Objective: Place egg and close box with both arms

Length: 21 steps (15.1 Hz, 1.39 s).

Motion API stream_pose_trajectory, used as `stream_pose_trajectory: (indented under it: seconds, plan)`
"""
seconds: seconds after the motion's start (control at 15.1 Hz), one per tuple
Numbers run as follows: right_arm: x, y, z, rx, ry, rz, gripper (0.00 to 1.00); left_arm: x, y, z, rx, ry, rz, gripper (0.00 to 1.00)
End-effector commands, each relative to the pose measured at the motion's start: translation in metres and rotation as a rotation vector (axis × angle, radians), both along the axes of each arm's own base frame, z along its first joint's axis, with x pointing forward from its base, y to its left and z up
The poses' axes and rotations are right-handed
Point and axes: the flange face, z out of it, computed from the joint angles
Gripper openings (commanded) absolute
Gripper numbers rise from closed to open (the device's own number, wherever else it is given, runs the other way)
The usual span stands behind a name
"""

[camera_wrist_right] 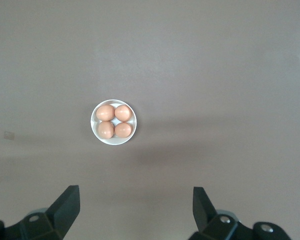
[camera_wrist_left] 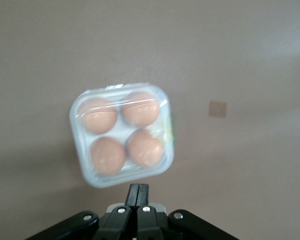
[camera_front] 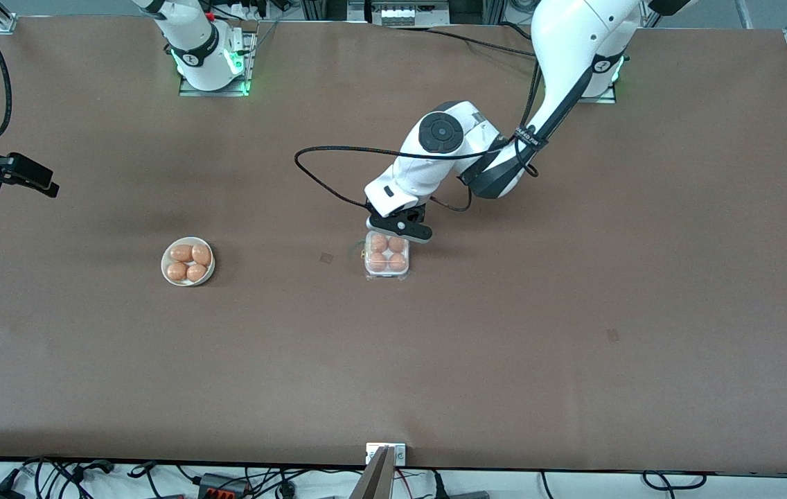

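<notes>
1. Four smooth orange-brown eggs are seen in the box (camera_front: 387, 256), a square clear plastic case with rounded corners, its lid lying flat over them.
2. Four more eggs are held in a round white bowl (camera_front: 188, 262) toward the right arm's end of the matte brown table (camera_front: 573, 312).
3. The left claw (camera_front: 400, 229) is pressed shut on nothing, just above the box's edge.
4. The right claw (camera_wrist_right: 135, 207) is spread wide and empty, high over the table.

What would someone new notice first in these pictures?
The left end effector, shut, sits just above the box at mid-table, whose four cells each hold an orange-brown egg. Toward the right arm's end stands a white bowl with four more eggs, while the right end effector waits open, high above the table.
</notes>
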Motion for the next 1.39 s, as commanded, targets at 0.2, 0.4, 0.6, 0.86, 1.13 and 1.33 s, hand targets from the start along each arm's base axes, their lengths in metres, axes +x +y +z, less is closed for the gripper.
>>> stream_pose_trajectory:
  seconds: [0.2, 0.4, 0.6, 0.86, 1.13, 1.33]
  plan:
    - [-0.001, 0.002, 0.009, 0.011, -0.017, 0.017, 1.0, 0.003, 0.035, 0.059, 0.153, 0.032, -0.101, 0.01]
    - [0.001, 0.001, 0.013, 0.01, -0.026, 0.014, 1.0, 0.029, 0.08, 0.1, 0.254, 0.111, -0.159, 0.02]
    - [0.001, -0.001, 0.012, 0.01, -0.025, 0.011, 1.0, 0.058, 0.135, 0.161, 0.323, 0.217, -0.268, 0.03]
    - [0.0, -0.001, 0.012, 0.009, -0.023, 0.017, 1.0, 0.088, 0.222, 0.212, 0.321, 0.306, -0.344, 0.25]
    - [-0.002, 0.0, 0.014, 0.009, -0.014, 0.021, 1.0, 0.09, 0.276, 0.279, 0.294, 0.223, -0.338, 1.0]
    - [-0.003, 0.002, 0.014, 0.01, -0.013, 0.022, 1.0, 0.086, 0.331, 0.313, 0.294, 0.159, -0.195, 1.0]
